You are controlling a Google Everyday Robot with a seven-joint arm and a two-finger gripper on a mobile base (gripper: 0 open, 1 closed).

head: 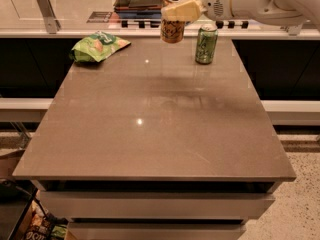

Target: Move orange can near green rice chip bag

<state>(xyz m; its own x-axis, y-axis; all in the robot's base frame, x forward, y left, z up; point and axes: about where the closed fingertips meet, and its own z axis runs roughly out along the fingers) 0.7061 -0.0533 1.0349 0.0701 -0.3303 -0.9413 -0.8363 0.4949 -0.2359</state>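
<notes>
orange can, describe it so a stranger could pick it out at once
Look above the far edge of the grey table. The gripper there holds the orange can off the surface. Unlike the green can standing beside it, it is orange-tan and airborne.

Cream jaws holding orange-tan can [173, 31] above table's [150, 139] far edge, green can [206, 44], light-green bag [99, 46]
</notes>
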